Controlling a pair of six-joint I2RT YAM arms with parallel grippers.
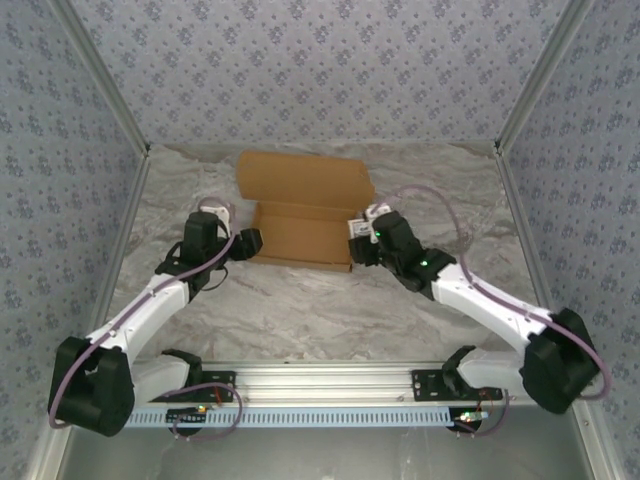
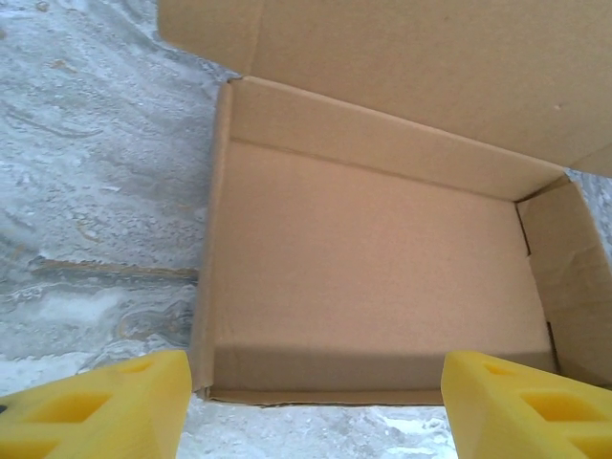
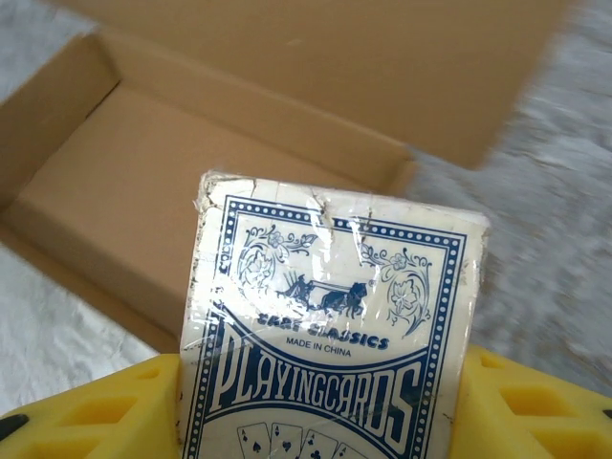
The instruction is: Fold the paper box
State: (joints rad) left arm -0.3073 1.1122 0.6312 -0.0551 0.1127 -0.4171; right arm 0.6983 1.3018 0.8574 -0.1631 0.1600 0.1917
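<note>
Grippers sit at the two near corners of the paper box [image 1: 300,235], which rests on the marbled table [image 1: 300,300] toward its middle and back, already raised into a shallow tray with its lid open. The left gripper [image 1: 250,240] hovers by the tray's near left corner, its yellow fingers [image 2: 96,406] spread wide with nothing between them. The right gripper [image 1: 357,245] is by the near right corner and pinches a pack of playing cards [image 3: 335,316] between its pads, close to the tray's right end. Beyond them the tray is empty, its walls upright, and farthest back the lid [image 1: 305,178] lies open behind the rear wall. The step in hand looks like loading the pack before closing. The next move probably calls for lowering the cards flat into the tray and letting go, then swinging the lid forward and tucking its front flap in
</note>
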